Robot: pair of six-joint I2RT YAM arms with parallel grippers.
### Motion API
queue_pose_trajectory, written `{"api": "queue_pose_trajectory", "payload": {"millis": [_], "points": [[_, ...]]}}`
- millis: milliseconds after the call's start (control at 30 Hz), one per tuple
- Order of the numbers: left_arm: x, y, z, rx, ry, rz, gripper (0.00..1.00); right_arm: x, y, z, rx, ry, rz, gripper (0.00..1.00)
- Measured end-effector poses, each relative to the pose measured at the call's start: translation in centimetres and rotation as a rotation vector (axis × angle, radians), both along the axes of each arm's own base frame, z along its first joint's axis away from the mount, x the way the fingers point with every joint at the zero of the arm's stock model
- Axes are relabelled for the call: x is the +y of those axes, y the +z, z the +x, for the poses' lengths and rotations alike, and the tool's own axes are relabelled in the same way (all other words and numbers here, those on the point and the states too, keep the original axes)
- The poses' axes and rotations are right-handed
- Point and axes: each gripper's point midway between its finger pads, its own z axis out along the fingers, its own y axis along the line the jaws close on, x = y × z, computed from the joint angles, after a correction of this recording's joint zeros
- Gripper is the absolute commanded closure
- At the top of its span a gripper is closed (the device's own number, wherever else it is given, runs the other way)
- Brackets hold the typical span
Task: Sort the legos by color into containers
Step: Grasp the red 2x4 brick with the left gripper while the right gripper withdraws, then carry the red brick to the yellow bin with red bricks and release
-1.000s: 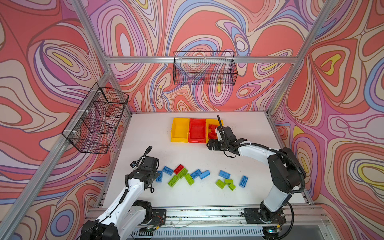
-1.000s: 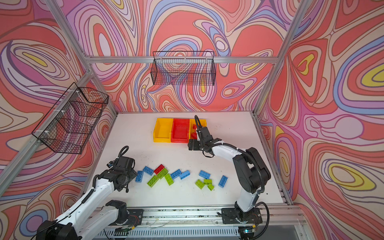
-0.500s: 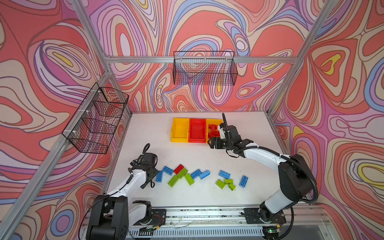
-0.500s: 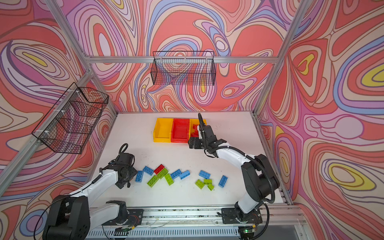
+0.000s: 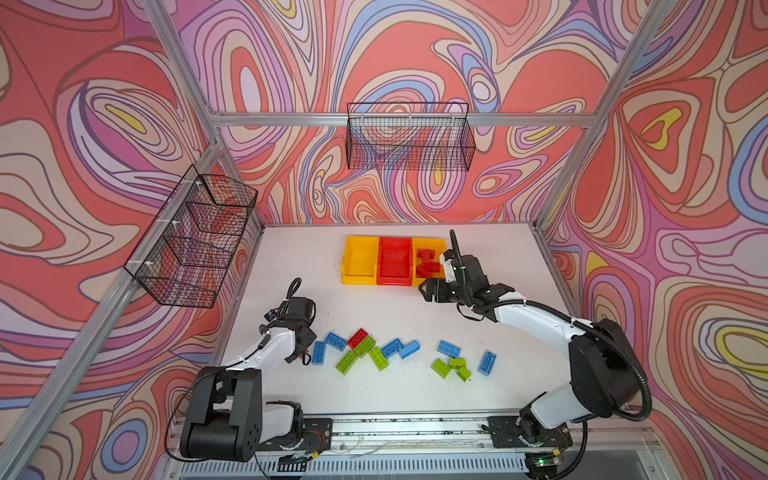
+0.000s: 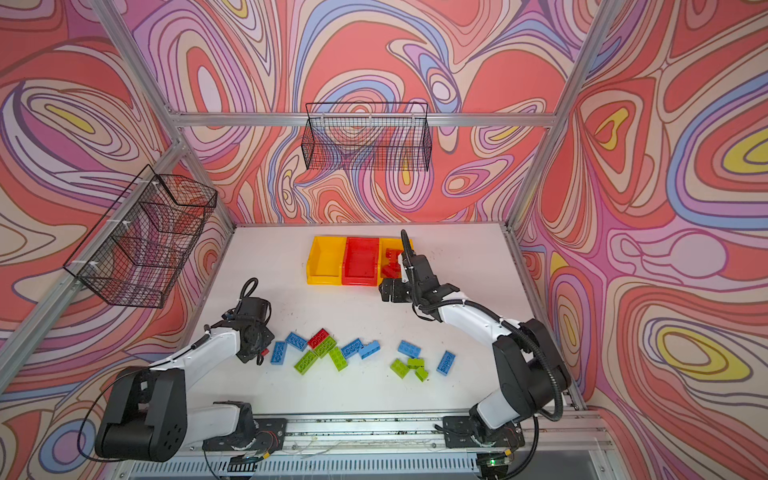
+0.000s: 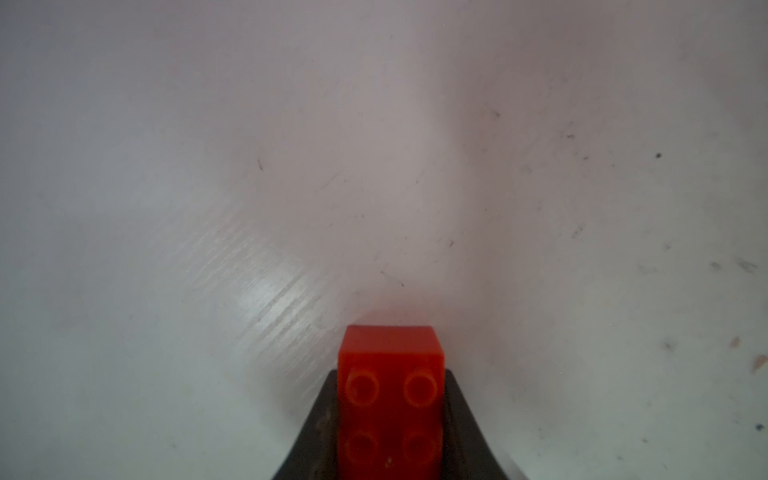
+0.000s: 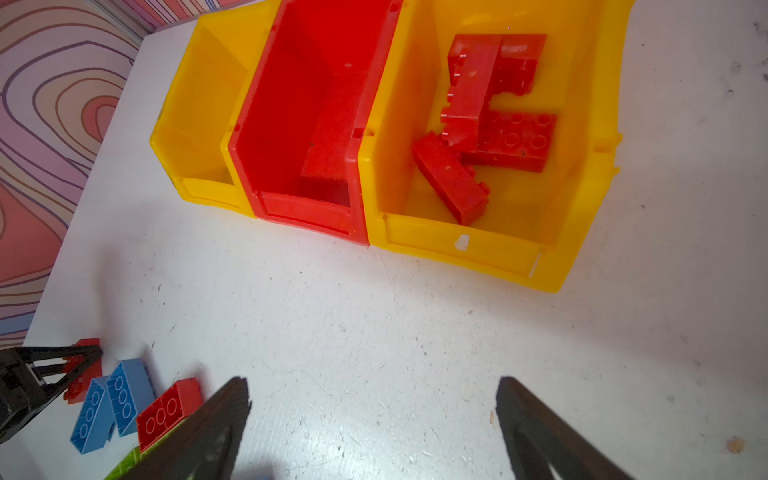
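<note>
Since a second ago my left fingers have snapped in from wide apart, and my left gripper is now clamped on a small red brick. One finger presses each long side, and the studs face the wrist camera. Whatever is moulded on those studs is too blurred to read. That hand sits close to the white table at the left end of the scattered row, just beside a blue brick. I cannot tell whether the brick is lifted clear.

Meanwhile my right hand has barely moved from its place by the bins. My right gripper hangs in front of them with its fingers spread fully apart, holding nothing.

Three bins stand side by side at the back: a yellow bin, a red bin, and a second yellow bin holding a heap of red bricks. Out on the table lie more blue ones, green bricks and a loose red brick.
</note>
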Motion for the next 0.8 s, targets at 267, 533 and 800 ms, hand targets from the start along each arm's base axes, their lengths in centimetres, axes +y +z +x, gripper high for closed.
{"api": "queue_pose_trajectory", "payload": {"millis": [267,533,800], "points": [[-2.9,1.3,1.9,0.001,-0.115,-0.049,0.82,-0.8,0.9,-1.4,-0.02,-0.008,0.016,0.03],[-11.9,9.0,9.9,-0.153,-0.396,-0.02,0.84,-2.1,1.6,-3.0,-0.036,-0.047,0.032,0.03],[-24.8,13.8,16.0,-0.279,-0.687,-0.062,0.84,-3.6,3.9,-3.6,-0.092,-0.107,0.04,0.03]]}}
